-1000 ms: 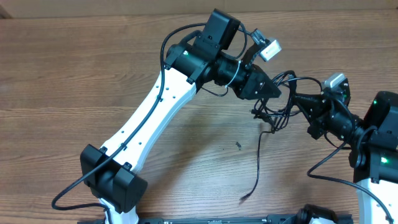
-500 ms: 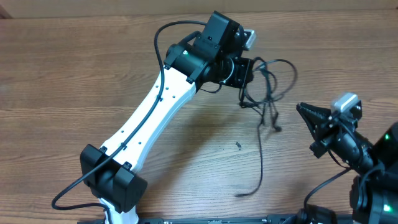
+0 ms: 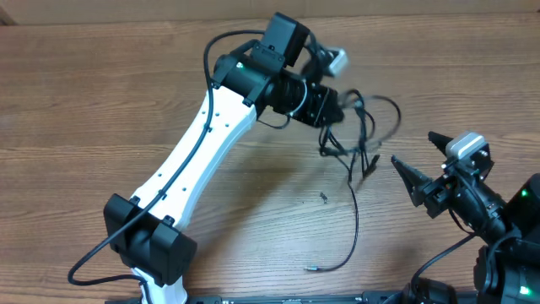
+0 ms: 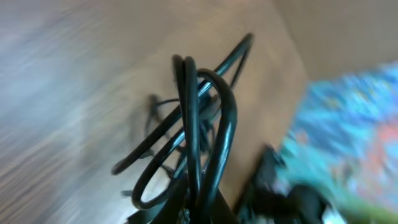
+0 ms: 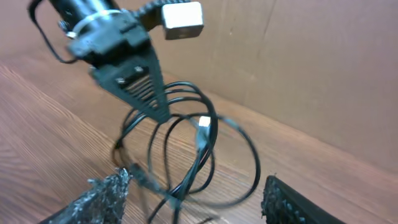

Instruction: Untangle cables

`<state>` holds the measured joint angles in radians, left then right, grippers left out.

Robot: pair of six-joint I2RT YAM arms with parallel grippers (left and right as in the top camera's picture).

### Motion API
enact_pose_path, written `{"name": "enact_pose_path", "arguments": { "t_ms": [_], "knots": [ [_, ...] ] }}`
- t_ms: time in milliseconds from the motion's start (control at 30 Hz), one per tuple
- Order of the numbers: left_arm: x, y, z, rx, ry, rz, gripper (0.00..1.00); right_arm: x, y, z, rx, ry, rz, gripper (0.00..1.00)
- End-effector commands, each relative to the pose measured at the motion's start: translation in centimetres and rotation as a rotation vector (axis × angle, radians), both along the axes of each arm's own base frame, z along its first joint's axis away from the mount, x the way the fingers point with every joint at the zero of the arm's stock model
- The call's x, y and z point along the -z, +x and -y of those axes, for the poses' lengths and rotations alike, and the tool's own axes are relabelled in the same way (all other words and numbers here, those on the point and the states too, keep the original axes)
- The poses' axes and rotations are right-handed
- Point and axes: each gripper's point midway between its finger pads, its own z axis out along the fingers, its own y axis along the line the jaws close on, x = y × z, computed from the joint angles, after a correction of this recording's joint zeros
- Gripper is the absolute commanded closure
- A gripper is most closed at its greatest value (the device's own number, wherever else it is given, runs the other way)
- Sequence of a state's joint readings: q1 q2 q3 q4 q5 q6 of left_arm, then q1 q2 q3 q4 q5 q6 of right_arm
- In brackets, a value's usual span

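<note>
Left claw [image 3: 332,112], clamped shut on the dangling cables [image 3: 361,142], may tighten their knot if pulled; right claw [image 3: 413,149] gapes empty.

The left tool [image 3: 327,108] sits over the far middle of the table [image 3: 84,101], with the cables [image 3: 361,135] bunched in its closed grip and looping out to its right and nearer side. The lowest loops may touch the table, though the blur leaves that unclear. One strand [image 3: 353,228] runs from the bunch toward the near edge and ends on the table. The right tool [image 3: 422,160] stands right of the bunch, apart from it, with its spread jaws facing it.
</note>
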<state>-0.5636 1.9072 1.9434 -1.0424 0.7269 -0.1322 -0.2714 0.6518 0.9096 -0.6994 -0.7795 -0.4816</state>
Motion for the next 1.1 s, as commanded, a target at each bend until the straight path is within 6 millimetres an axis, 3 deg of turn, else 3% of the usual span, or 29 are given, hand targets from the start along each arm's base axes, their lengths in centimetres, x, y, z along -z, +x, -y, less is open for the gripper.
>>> {"name": "enact_pose_path", "arguments": {
  "t_ms": [0,333,700,933,1067],
  "knots": [
    [-2.2,-3.7,1.9,0.281,-0.163,0.096,0.96,0.3,0.9,0.7,0.013,-0.073,0.017,0.30],
    [-3.1,-5.3,2.4,0.394,-0.240,0.140,0.96,3.9,4.1,1.8,0.006,-0.072,-0.116,0.29],
    [-4.0,-5.2,2.6,0.412,-0.294,0.158,0.96,5.5,4.0,-0.9,-0.231,0.011,-0.159,0.38],
    [-4.0,-5.0,2.7,0.410,-0.294,0.170,0.96,5.7,4.0,-1.0,-0.233,0.015,-0.167,0.64],
    [-4.0,-5.0,2.6,0.409,-0.293,0.170,0.96,5.7,4.0,-1.0,-0.233,0.016,-0.167,0.91]
  ]
}}
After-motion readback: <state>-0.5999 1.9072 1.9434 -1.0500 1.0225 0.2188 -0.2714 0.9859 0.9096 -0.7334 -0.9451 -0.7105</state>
